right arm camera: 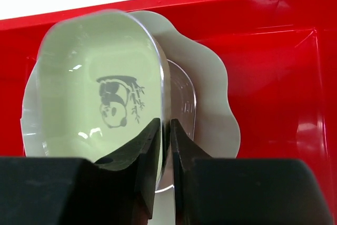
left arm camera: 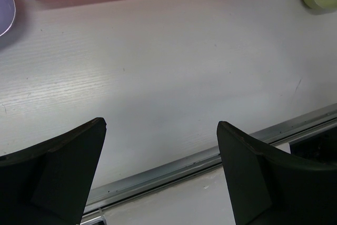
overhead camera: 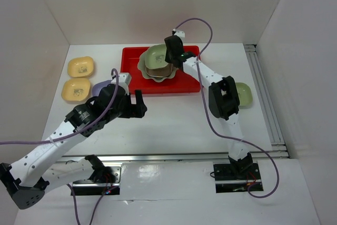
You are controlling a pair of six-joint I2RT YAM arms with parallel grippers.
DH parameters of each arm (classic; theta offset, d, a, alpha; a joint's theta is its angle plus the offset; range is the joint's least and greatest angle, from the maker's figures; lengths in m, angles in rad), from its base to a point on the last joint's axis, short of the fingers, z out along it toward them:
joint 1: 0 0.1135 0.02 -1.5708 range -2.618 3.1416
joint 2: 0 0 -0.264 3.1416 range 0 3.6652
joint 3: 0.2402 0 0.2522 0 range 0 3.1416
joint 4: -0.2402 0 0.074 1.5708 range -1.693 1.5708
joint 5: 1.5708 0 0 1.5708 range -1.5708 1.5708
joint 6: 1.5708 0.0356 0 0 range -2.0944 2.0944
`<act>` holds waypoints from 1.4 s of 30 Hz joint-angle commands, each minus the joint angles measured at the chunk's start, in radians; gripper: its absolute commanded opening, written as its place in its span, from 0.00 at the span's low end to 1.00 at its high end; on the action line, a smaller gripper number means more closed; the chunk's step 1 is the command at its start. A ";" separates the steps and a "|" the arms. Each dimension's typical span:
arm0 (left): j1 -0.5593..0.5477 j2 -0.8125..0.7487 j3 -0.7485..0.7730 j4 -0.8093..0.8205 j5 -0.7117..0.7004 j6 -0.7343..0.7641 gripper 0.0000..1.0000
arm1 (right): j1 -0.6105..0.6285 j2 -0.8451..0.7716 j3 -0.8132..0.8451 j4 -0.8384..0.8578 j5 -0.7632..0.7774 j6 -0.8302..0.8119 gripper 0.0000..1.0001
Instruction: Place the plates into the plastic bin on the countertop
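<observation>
Right gripper [right arm camera: 165,126] pinches the panda dish [right arm camera: 95,93] by its rim, tilted over the scalloped dish [right arm camera: 210,93] in the red bin [right arm camera: 274,77]. Left gripper [left arm camera: 160,125] — wide open above the countertop [left arm camera: 158,61].

Bright even light, soft shadows; glints on panda dish [right arm camera: 89,77] at 9 o'clock, red bin [right arm camera: 274,77] at 3 o'clock

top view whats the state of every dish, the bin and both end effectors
red bin: holds scalloped dish
scalloped dish: flat in bin
panda dish: tilted, rim pinched, over bin
right end effector: shut on panda dish
left end effector: open, empty
yellow dish: outside bin
tan dish: outside bin
lavender dish: outside bin, partly hidden
olive dish: outside bin
</observation>
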 commanded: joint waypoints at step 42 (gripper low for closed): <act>0.069 0.038 -0.021 0.075 0.210 0.054 1.00 | -0.702 -0.850 -1.223 -0.016 0.171 0.268 1.00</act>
